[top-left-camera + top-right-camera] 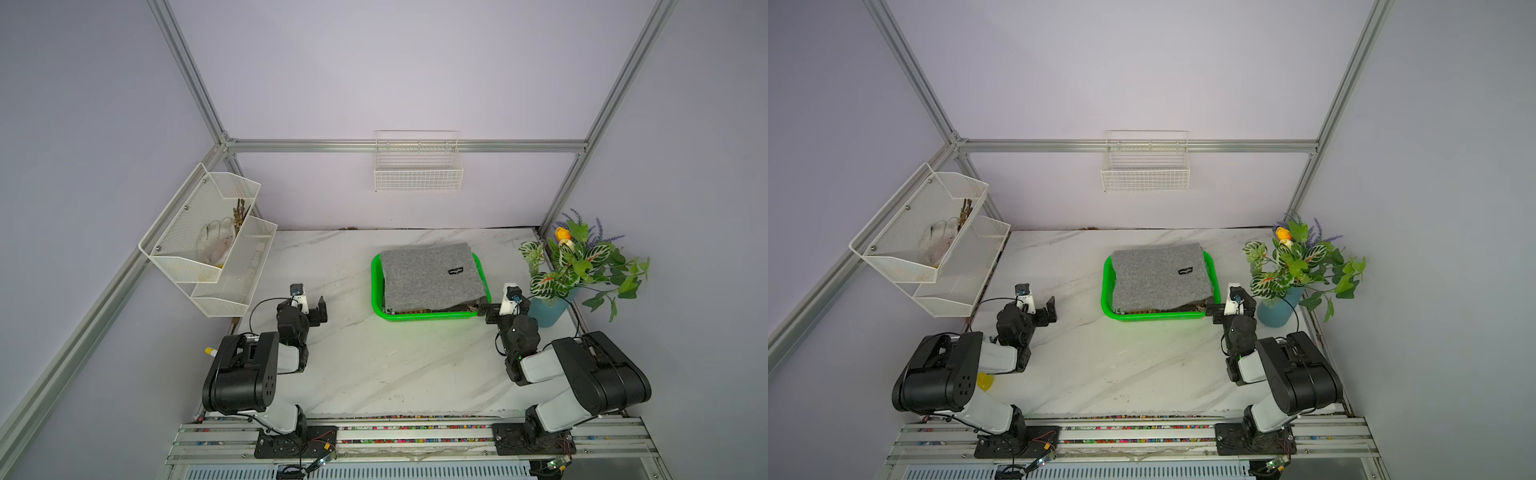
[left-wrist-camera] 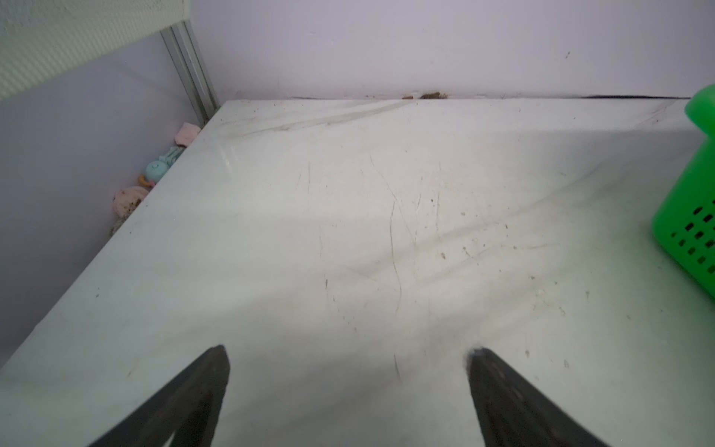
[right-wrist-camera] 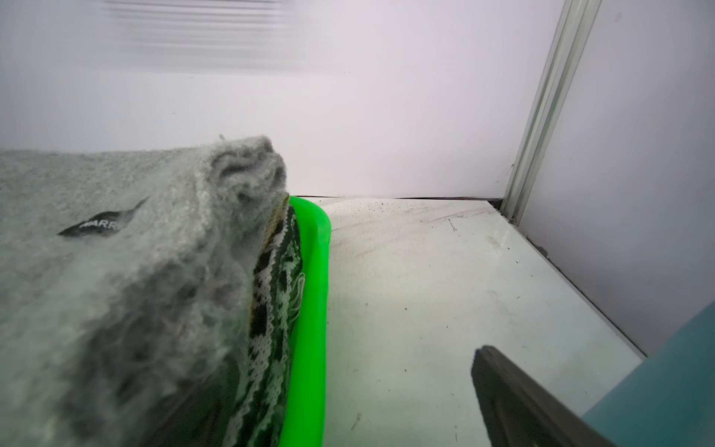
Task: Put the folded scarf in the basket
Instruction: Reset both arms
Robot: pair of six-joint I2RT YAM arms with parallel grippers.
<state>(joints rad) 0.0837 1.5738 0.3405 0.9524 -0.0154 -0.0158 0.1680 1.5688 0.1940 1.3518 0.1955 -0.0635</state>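
Note:
The folded grey scarf [image 1: 432,276] [image 1: 1163,276] [image 3: 116,271], with a small black label, lies on top of the bright green basket [image 1: 376,291] [image 1: 1106,291] [image 3: 313,309], resting on a black-and-white patterned knit underneath. My right gripper [image 1: 486,311] [image 1: 1214,311] [image 3: 348,350] sits open at the basket's near right corner. One finger [image 3: 503,387] is over bare table outside the rim, and the other is hidden behind the scarf. My left gripper [image 1: 320,309] [image 1: 1048,309] [image 2: 348,350] hangs open and empty over the table, left of the basket [image 2: 696,216].
A blue vase [image 1: 548,309] [image 3: 677,387] with a leafy plant stands close beside my right wrist. A white mesh two-tier rack [image 1: 208,249] is on the left wall, and a white wire basket [image 1: 417,166] on the back wall. Small toys [image 2: 154,170] lie below the table's left edge.

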